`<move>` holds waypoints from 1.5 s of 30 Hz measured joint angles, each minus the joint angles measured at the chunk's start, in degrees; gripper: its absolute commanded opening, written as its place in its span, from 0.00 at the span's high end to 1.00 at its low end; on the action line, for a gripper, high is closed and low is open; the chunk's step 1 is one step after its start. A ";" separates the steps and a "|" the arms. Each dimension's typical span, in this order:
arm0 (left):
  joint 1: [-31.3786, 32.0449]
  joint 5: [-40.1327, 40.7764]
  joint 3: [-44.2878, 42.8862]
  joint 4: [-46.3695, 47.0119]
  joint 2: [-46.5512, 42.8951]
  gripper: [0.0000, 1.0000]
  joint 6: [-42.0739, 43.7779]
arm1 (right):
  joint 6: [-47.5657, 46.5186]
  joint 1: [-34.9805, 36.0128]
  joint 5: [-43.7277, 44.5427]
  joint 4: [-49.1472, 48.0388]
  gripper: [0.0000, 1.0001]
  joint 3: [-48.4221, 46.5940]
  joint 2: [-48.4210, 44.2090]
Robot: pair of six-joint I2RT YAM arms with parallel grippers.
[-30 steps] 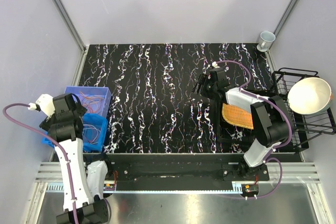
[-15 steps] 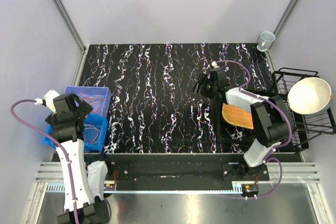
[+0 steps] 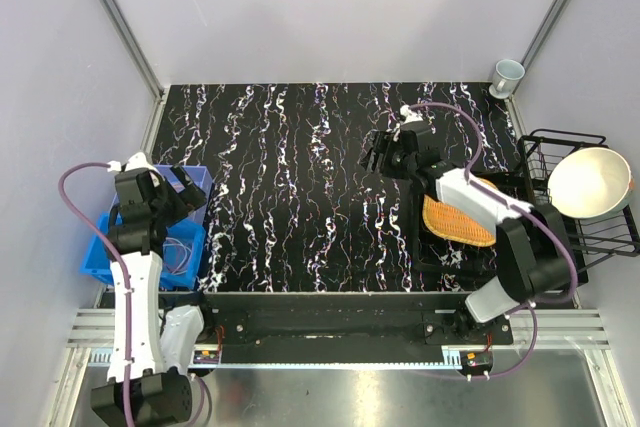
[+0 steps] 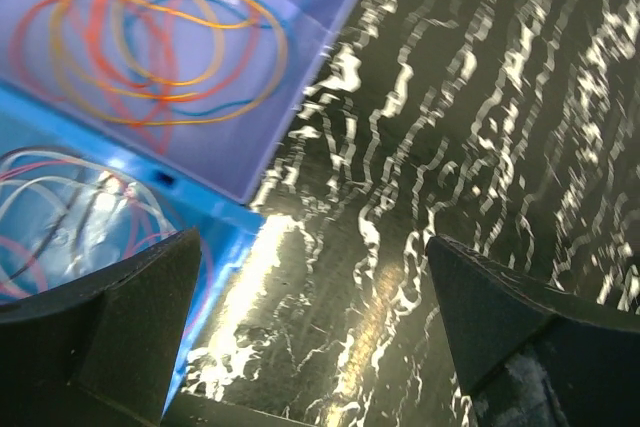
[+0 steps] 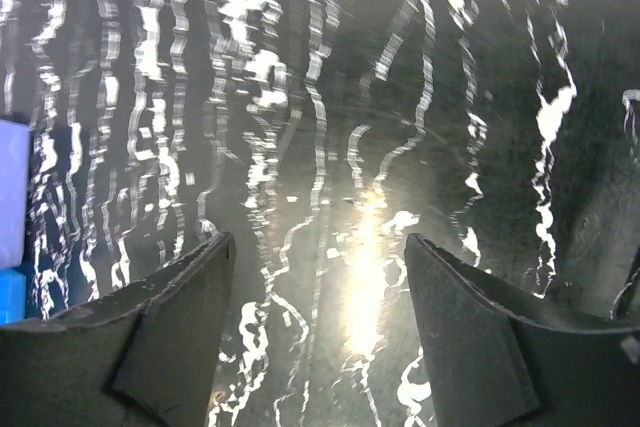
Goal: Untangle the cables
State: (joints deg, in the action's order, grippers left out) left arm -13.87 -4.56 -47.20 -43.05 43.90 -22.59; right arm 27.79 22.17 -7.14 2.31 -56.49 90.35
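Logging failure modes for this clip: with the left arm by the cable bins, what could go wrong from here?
The cables overlap in the lilac bin, so the open left gripper may lift several loops at once. That gripper hangs beside the bin's wall; coming down there could knock the bin. The open right gripper is over the table, far from that bin, and cannot yet steady anything.

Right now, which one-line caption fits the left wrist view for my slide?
Open left gripper above the marbled table, beside a lilac bin of orange, red and yellow cables.
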 measured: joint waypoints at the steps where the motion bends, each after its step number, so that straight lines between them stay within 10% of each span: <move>1: 0.61 -0.66 0.00 0.28 0.20 0.01 0.17 | -0.74 0.85 1.07 0.59 0.14 -0.20 -1.49; 4: 2.32 -2.27 0.00 0.66 0.46 0.01 0.48 | -2.12 3.48 5.81 0.81 0.00 -0.22 -6.43; 13: 4.46 -3.45 0.00 1.22 -1.05 0.01 1.22 | -10.88 4.00 30.16 -12.28 0.12 10.36 -17.00; 23: 6.60 -3.80 0.00 1.33 -3.72 0.01 1.84 | -32.48 3.10 34.47 -40.33 0.11 32.44 -22.45; 45: 8.55 1.57 -0.02 -0.76 -4.79 0.01 1.77 | -41.88 -3.72 39.17 -77.70 0.03 43.95 -0.63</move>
State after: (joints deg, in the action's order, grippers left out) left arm -5.32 -2.98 -47.22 -43.81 39.11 -20.82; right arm -14.09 18.46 32.03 -75.40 -12.53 89.71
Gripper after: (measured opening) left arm 0.987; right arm 0.957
